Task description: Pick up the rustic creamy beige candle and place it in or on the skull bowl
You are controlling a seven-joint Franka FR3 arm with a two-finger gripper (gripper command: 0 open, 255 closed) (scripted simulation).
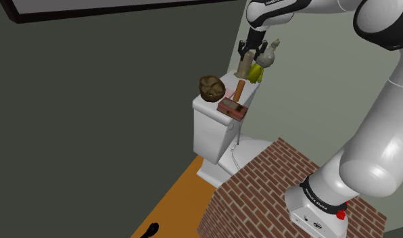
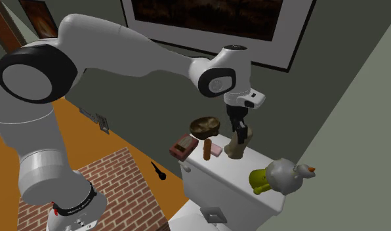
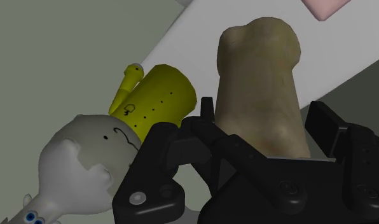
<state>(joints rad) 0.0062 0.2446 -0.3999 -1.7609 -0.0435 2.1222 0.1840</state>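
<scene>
The white Franka arm's black end effector (image 1: 251, 53) is closing its two fingers (image 3: 206, 121) on the upper end of a creamy beige candle (image 1: 244, 69), which is hanging upright below it over the lid of a white toilet tank (image 1: 210, 128). In the wrist view the fingers are standing a candle's width apart and pressing against either side of the rough, lumpy wax. From these angles it cannot be told whether the candle's base is touching the lid or sitting just above it.

The brown skull bowl (image 1: 211, 88) is resting on the far end of the lid, well apart from the end effector and lower than it. Between bowl and end effector, a brown cylinder (image 1: 239, 90) is standing upright, with a small pink block (image 2: 216, 149) just beside it and a reddish-brown box (image 1: 232, 108) lying at the lid's edge. On the other side of the end effector, a yellow toy (image 3: 158, 98) and a grey duck-like figure (image 3: 86, 159) are lying together, near the candle but apart from it. The arm is rising from a brick-patterned stand (image 1: 274, 176).
</scene>
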